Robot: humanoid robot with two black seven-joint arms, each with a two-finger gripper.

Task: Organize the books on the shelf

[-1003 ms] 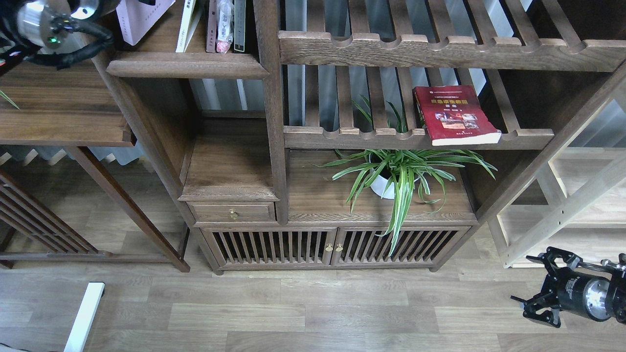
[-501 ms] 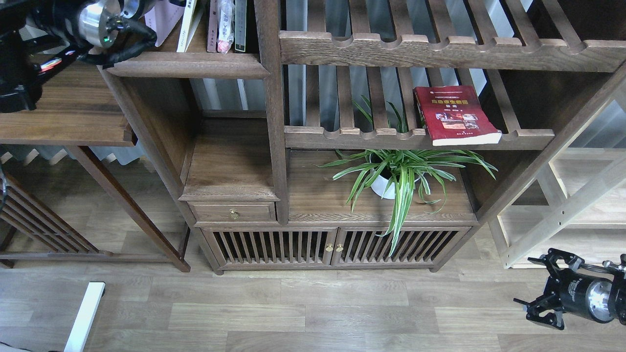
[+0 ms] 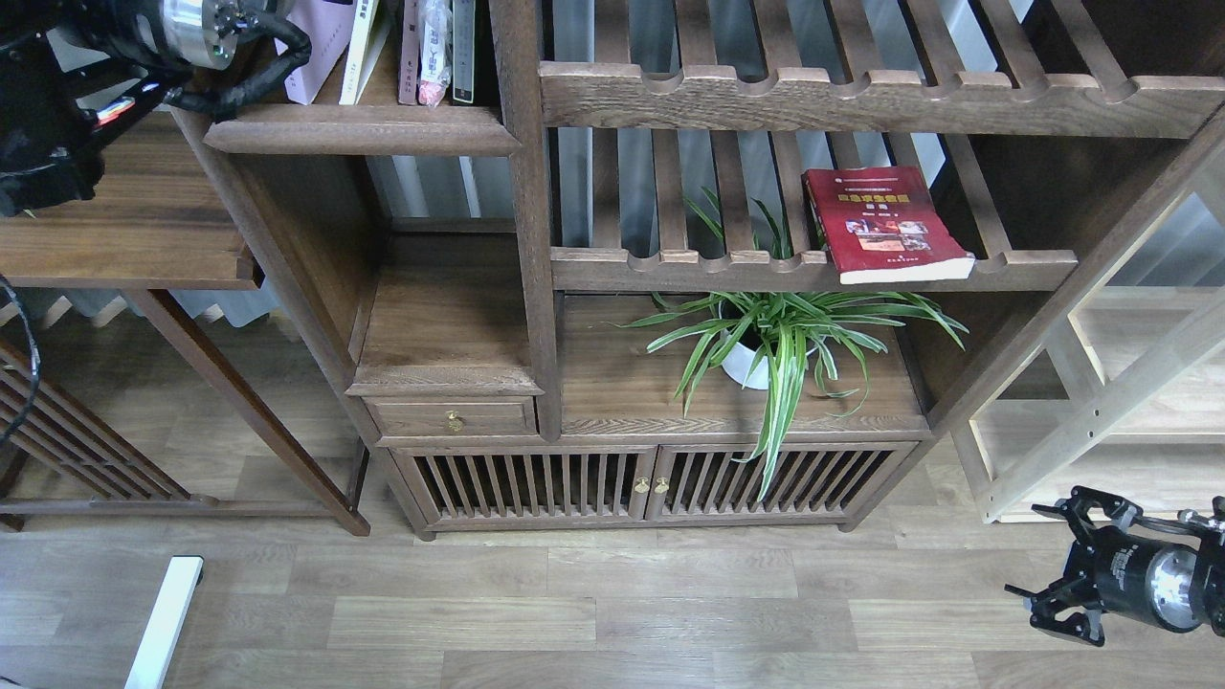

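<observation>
The dark-brown shelf with a thick front lip is at the top left. On it a pale pink book leans to the right against a book with a white back. My left gripper is at the pink book's left side, mostly cut off by the top edge, so its fingers cannot be told apart. A red book with a yellow title lies flat on the slatted rack to the right. My right gripper hangs open and empty low over the floor at the bottom right.
Several thin dark books stand at the shelf's right end against the post. A potted spider plant sits under the slatted rack. A side table is at the left, and a paler bare-wood unit at the right.
My left arm has moved right and up toward the shelf. The pink book has shifted right and now leans closer to the white-backed book. The right arm has barely moved.
</observation>
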